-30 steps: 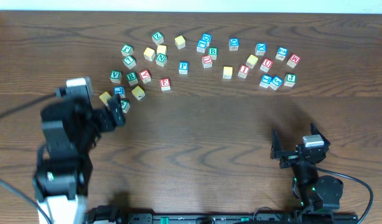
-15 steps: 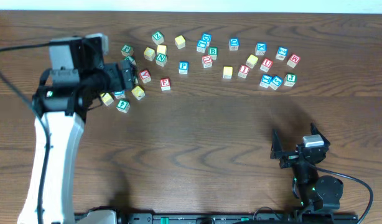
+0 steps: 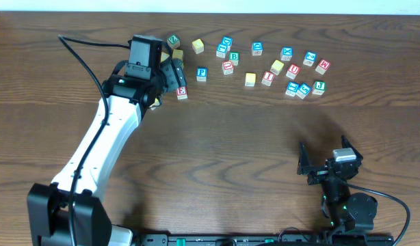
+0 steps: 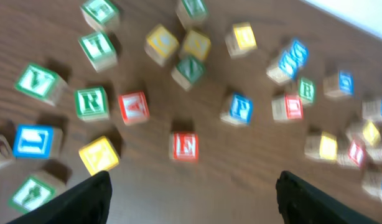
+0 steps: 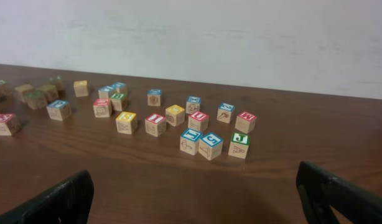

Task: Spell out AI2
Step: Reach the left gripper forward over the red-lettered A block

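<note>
left gripper (image 4: 194, 186) hung wide and empty over the crowded blocks near the far edge. the red a block (image 4: 134, 107) sat just beside the r block (image 4: 91, 102), so closing could snag both.

Letters can be read on the top faces of several blocks. In the left wrist view, a green V block (image 4: 37, 83) lies at the left edge, with a green R block (image 4: 91, 102) just right of it and a red A block (image 4: 134, 107) beside that. A green H block (image 4: 96, 48) lies at upper left, a red E block (image 4: 185, 146) at lower centre and a blue P block (image 4: 241, 109) right of centre. In the right wrist view, a red I block (image 5: 155, 120) lies near centre, with a green J block (image 5: 240, 141) to its right. The other faces are too blurred to read.
</note>
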Tool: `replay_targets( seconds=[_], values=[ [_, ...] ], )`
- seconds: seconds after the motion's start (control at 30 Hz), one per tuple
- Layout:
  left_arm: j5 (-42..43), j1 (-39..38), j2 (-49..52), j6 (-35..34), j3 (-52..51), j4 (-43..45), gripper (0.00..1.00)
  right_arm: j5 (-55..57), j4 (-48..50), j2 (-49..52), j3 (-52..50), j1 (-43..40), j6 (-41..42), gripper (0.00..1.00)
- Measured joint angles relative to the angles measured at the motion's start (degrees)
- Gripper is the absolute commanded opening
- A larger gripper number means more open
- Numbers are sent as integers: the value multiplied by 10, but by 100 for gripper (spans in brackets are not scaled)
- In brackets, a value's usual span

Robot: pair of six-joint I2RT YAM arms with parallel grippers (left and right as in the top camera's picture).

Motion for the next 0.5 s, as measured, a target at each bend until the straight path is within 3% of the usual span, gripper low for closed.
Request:
replay_targets(
  seconds=[0.23,0.5],
  values=[
    [-44,2,64,-62,37,26,76,0,0,0,0,0,0,99],
    [-97,2,203,-75,190,-89,63,0,0,0,0,0,0,99]
  ],
)
